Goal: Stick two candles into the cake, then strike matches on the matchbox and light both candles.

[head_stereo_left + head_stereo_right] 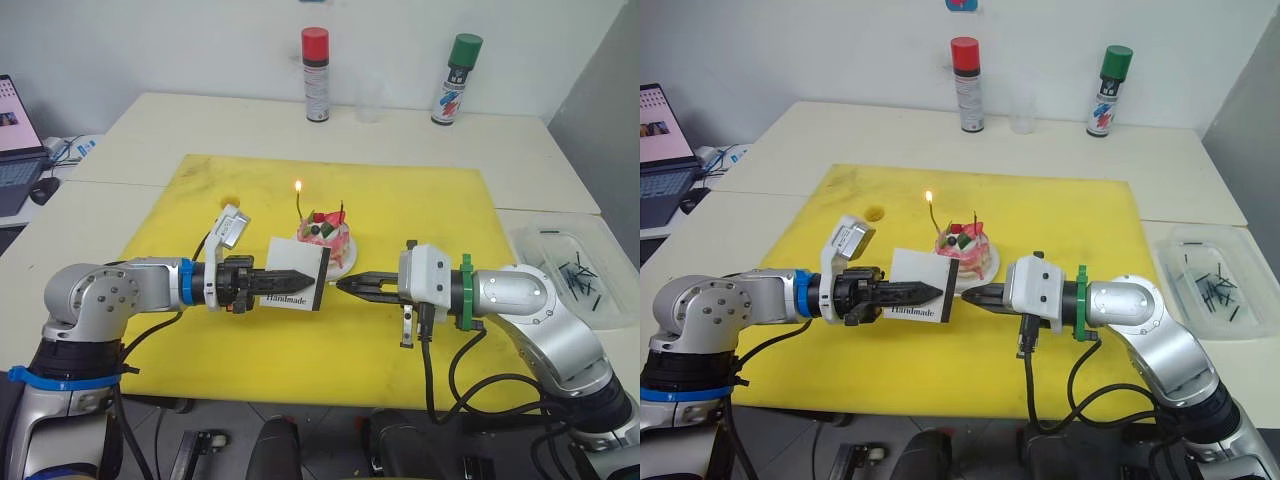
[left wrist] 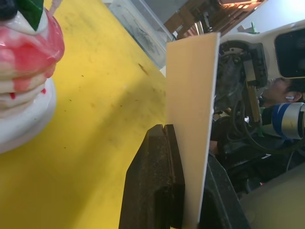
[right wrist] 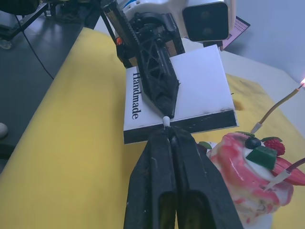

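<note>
The pink-and-white cake (image 1: 325, 240) sits on its small white plate (image 1: 347, 262) at the middle of the yellow mat. Two thin candles stand in it: the left candle (image 1: 300, 207) burns with a small flame, the right candle (image 1: 342, 212) shows no flame. My left gripper (image 1: 312, 277) is shut on the white "Handmade" matchbox (image 1: 295, 252), holding it upright just in front of the cake. My right gripper (image 1: 342, 284) is shut on a match (image 3: 166, 120). Its pale tip pokes out against the matchbox's dark strip (image 3: 200, 122).
A clear plastic tray (image 1: 575, 270) holding several dark matches lies off the mat at the right. At the table's back stand a red-capped spray can (image 1: 316, 75), a clear cup (image 1: 370, 98) and a green-capped can (image 1: 457, 80). A laptop (image 1: 15, 140) sits at the far left.
</note>
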